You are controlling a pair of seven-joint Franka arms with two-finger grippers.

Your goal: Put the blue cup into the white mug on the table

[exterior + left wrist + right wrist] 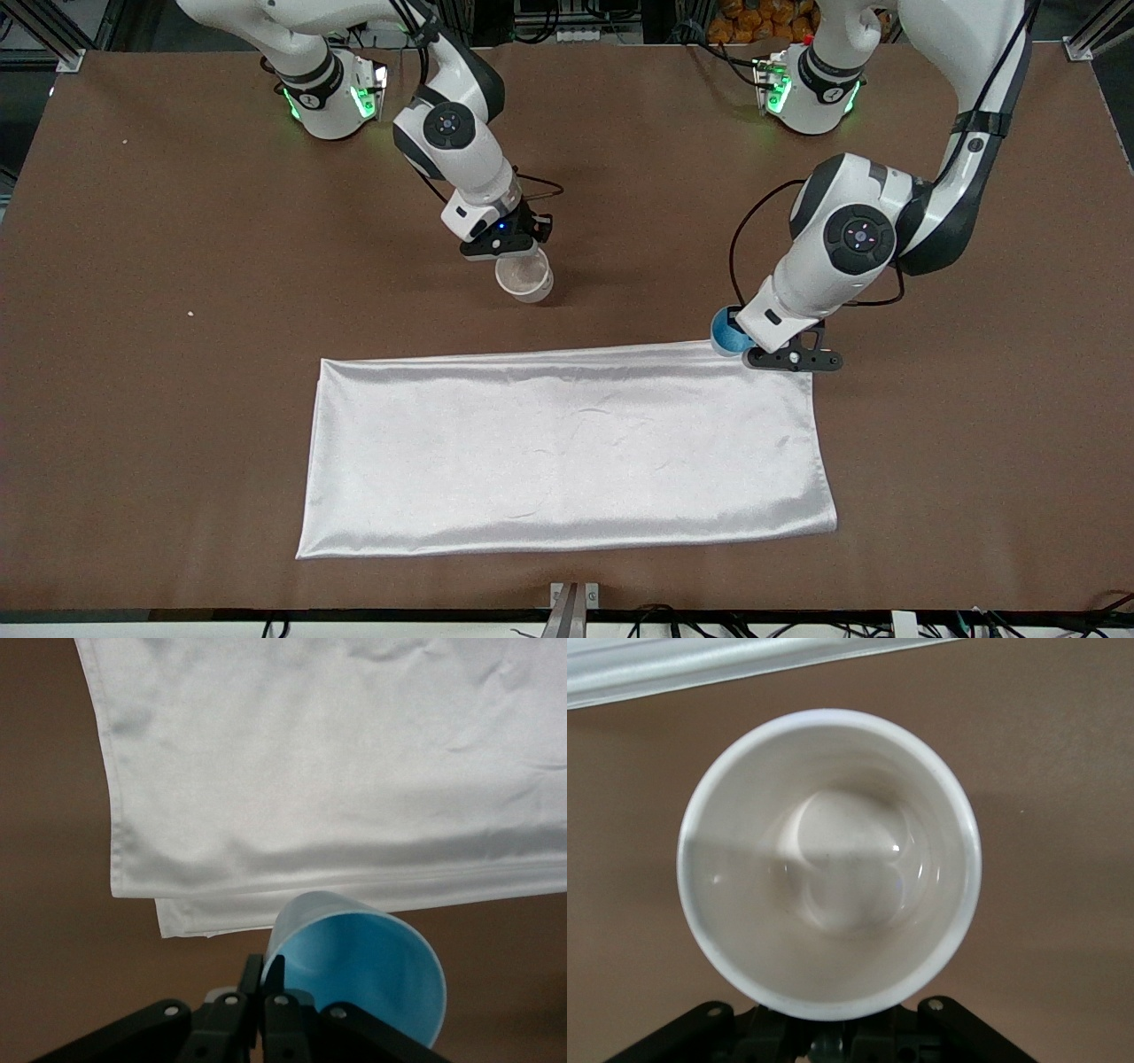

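- A shiny white cloth (pixel 567 447) lay flat, creased, near the front camera.
- Black cables (pixel 673 620) ran along the near edge.
- Orange items (pixel 762 19) sat by metal framing.

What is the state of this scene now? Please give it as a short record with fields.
left gripper: shut on the rim of the blue cup, over the table at a corner of the white cloth
blue cup: tilted, empty
right gripper: shut on the white mug, over bare table
white mug: empty, opening faces the right wrist camera
cup in mug: not yet; the two are apart
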